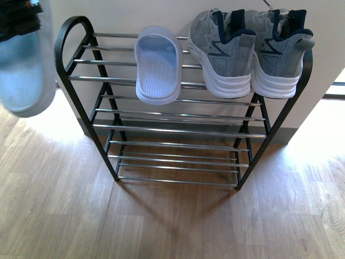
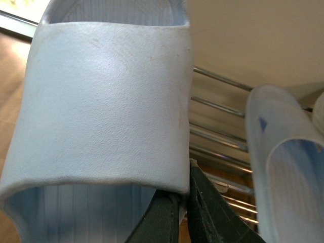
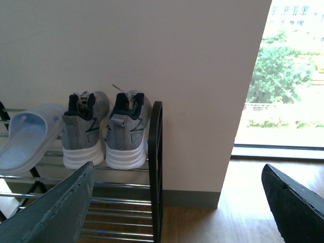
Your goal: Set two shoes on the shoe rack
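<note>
Left claw grips sandal; second sandal, sneakers on rack.

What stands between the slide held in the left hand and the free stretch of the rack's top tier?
The rack's black left end frame. The held slide hangs left of the shoe rack. The top bars between that end and the resting slide are bare; the sneakers sit at the far end.

Domestic interior, probably a home entryway. Evidence: a tiered shoe rack holding grey sneakers and a slide sandal stands on wood-plank flooring against a plain cream wall, beside a floor-level window showing trees.
</note>
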Controlling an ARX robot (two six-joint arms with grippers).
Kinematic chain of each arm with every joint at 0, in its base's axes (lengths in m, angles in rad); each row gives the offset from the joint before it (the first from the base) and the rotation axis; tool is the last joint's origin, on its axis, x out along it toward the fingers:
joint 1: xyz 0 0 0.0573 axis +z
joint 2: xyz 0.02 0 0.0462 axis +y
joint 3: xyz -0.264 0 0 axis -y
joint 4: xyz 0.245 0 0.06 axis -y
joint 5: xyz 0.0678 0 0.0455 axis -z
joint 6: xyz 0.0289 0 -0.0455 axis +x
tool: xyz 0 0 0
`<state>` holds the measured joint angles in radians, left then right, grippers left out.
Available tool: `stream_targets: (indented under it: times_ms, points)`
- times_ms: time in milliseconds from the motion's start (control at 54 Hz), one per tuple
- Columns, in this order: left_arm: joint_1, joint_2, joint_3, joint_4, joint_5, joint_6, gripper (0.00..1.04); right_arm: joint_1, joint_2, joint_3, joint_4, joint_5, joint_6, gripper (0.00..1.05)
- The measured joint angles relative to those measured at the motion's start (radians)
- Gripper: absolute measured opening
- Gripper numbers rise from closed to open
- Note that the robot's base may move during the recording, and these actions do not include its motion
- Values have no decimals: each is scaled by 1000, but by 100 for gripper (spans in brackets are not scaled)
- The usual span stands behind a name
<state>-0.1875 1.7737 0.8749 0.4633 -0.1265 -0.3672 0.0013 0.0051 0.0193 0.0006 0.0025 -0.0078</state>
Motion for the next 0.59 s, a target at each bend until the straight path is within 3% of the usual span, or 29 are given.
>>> stream_targets:
  times_ms: [111,204,593]
  points:
    - [-19,158,171,-27,163,-58,2,0,0,0,0,0,0,96]
    - [-48,250,292,-74,226,-64,2,0,0,0,0,0,0,96]
    - [-45,459,658,-327,217,23,2,0,0,0,0,0,0,96]
